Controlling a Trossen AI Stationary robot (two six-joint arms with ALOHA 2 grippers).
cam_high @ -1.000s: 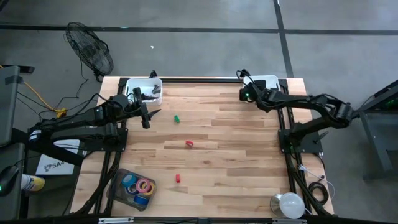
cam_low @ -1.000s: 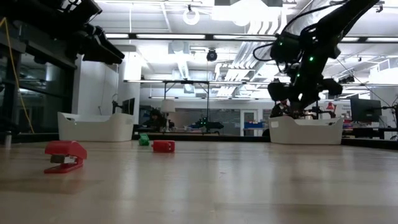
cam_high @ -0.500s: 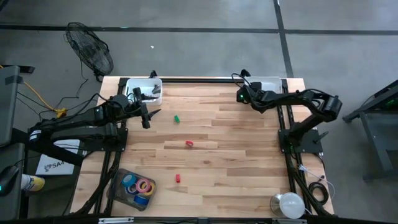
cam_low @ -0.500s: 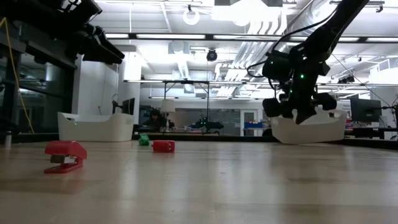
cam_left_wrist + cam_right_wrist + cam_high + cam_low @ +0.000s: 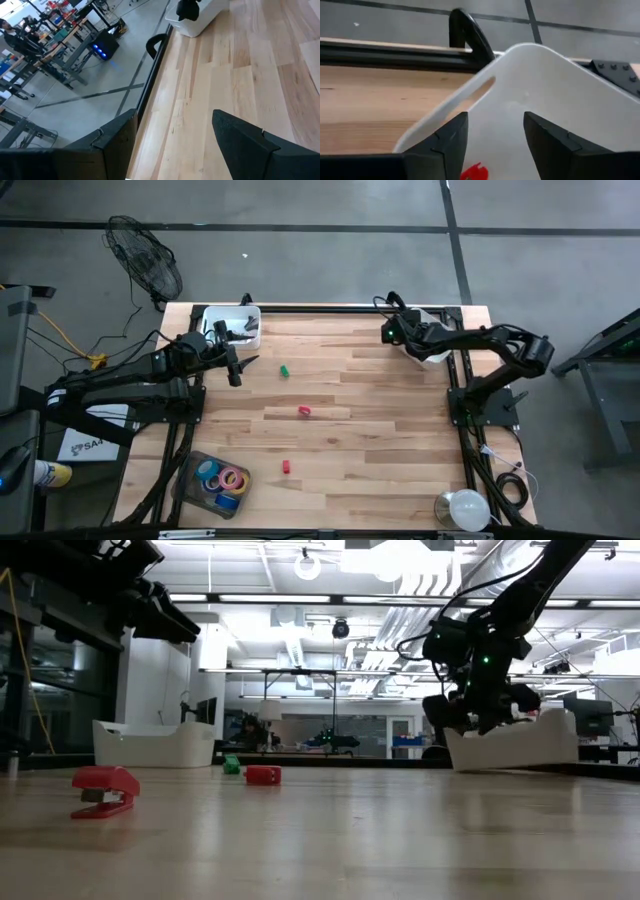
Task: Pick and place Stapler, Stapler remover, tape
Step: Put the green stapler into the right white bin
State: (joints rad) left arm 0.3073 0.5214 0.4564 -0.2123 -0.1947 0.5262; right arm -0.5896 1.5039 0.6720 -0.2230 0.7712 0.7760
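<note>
Right tool [image 5: 492, 137] over tilted white plastic bin [image 5: 432, 340] at desk's 1 o'clock, fingers parted, holding nothing; small red item [image 5: 472, 172] inside. Left tool [image 5: 238, 366] wide, empty, beside second white bin [image 5: 215, 316] at 11 o'clock. Coloured tape rolls [image 5: 220, 478] in clear tray [image 5: 192, 467] at 7 o'clock. Red stapler [image 5: 105, 789] on wooden desk [image 5: 380, 430].

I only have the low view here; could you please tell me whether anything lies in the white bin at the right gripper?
Observer: Yes. The right wrist view shows something red inside the white bin, below the open right gripper.
Operator: Thank you. Where are the tape rolls?
Observer: From above, the tape rolls sit in a clear tray on the left arm's side, at the table edge opposite the bins.
Operator: And the left gripper?
Observer: The left gripper is open above bare wood.
</note>
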